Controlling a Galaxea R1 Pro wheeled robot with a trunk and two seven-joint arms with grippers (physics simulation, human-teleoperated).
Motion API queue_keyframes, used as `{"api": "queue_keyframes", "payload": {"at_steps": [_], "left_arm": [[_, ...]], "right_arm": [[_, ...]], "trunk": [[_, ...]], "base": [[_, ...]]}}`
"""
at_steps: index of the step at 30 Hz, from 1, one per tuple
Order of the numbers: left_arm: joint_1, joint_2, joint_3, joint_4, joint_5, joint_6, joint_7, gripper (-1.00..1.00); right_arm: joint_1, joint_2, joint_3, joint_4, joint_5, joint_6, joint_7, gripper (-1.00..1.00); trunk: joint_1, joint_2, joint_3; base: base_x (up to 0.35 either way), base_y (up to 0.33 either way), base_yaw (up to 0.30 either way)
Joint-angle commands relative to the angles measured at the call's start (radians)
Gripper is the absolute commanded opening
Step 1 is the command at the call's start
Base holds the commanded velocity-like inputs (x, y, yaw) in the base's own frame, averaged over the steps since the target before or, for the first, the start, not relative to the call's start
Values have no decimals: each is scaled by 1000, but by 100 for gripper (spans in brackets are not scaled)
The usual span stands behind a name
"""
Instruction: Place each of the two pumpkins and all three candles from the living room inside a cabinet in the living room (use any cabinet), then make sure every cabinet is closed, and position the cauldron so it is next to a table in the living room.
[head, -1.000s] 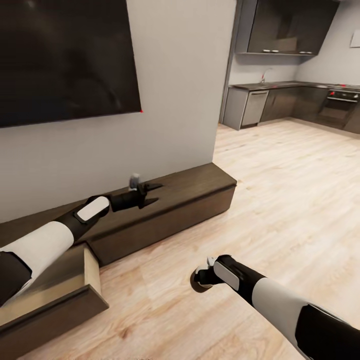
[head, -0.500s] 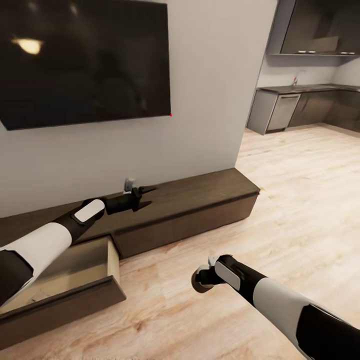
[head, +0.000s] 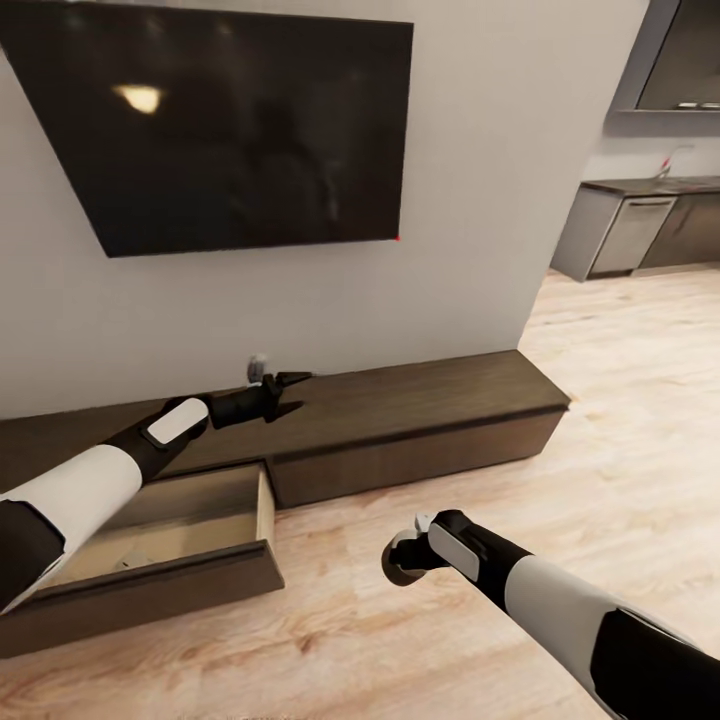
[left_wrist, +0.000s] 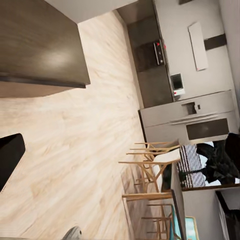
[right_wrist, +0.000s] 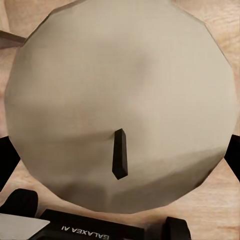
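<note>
My right gripper (head: 401, 557) hangs low over the wood floor, shut on a grey-beige candle (head: 396, 574). In the right wrist view the candle (right_wrist: 120, 100) shows its round top and black wick, with a dark finger (right_wrist: 6, 162) at each side. The long low dark-brown cabinet (head: 420, 400) runs along the wall under the TV. Its left drawer (head: 150, 590) is pulled out, and the light wood inside is visible. My left gripper (head: 290, 392) hovers open over the cabinet top with nothing in it. The left wrist view looks past the cabinet's end (left_wrist: 40, 45).
A large black TV (head: 240, 130) hangs on the wall above the cabinet. Grey kitchen units (head: 640, 230) stand at the far right beyond the wall's end. Wooden stools (left_wrist: 150, 170) and kitchen appliances appear in the left wrist view. Open floor lies to my right.
The head view has swung left, so the TV, cabinet and drawer sit further right in the picture and more of the drawer shows. Both arms keep their pose.
</note>
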Motion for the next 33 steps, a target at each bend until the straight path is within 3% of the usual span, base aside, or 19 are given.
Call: {"api": "queue_keyframes", "payload": {"at_steps": [1,33], "left_arm": [[0,1,0,3,0,0,0,100],[0,-7,0,8,3,0,1,100]], "right_arm": [[0,0,0,0,0,0,0,-100],[0,2,0,0,0,-4,-2,-100]], "trunk": [[-4,7,3],[-127,231,103]], "base": [[43,0,288],[242,152,288]]}}
